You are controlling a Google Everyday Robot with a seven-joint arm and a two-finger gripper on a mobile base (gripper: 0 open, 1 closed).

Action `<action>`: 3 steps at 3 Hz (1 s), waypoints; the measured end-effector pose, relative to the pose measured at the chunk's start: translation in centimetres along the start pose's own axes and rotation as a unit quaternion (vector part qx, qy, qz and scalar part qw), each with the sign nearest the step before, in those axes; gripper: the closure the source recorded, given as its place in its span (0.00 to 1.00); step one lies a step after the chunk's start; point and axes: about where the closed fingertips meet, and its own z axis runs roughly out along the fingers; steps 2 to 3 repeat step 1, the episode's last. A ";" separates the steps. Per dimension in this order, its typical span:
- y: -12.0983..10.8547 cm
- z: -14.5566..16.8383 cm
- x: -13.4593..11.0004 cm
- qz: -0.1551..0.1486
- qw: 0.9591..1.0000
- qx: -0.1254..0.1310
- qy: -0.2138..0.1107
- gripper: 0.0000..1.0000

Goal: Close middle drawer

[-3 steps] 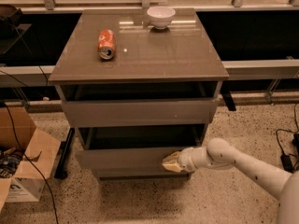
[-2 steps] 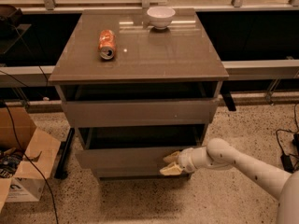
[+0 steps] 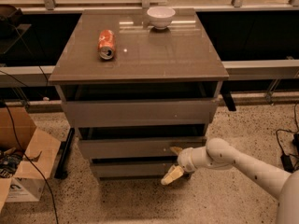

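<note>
At front of middle drawer (image 3: 135, 148), jaws spread apart

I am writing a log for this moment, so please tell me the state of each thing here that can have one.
middle drawer: partly pulled out, not yet shut.
top drawer: pulled out, open.
bottom drawer: looks almost shut.
soda can: lying on its side.
bowl: upright.
gripper: open, at the right part of the middle drawer's front.
cardboard box: flaps open.
</note>
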 end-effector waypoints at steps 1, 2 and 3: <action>0.0 0.0 0.0 0.000 1.000 0.000 0.000 0.00; 0.0 0.0 0.0 0.000 1.000 0.000 0.000 0.00; 0.0 0.0 0.0 0.000 1.000 0.000 0.000 0.00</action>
